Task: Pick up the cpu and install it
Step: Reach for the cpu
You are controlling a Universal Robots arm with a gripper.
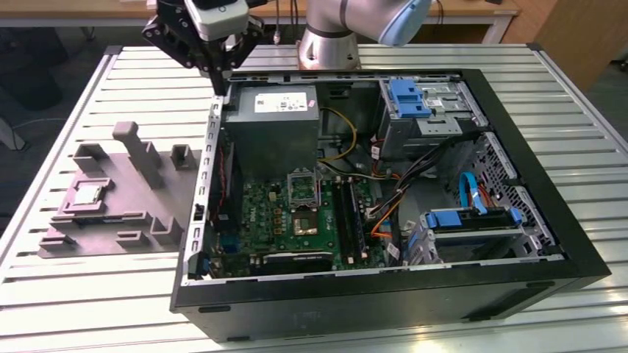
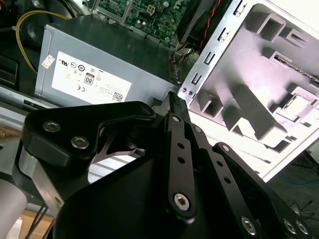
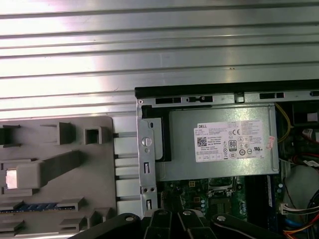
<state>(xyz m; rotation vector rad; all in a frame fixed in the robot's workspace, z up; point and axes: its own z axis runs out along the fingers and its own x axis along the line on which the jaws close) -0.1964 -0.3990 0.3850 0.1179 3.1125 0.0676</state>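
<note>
Near the white-labelled grey box [image 1: 278, 132], jaws hang closed (empty); cpu [image 1: 87, 195] on tray [image 1: 110, 223].

We see our one arm [image 1: 339, 37] rising behind the computer case [image 1: 393, 309], its wrist [image 1: 218, 16] turned downward. The gripper [image 1: 222, 82] hangs just above the case's rear corner at the exterior view's left, black fingers [image 2: 177, 107] pressed together tip to tip.
</note>
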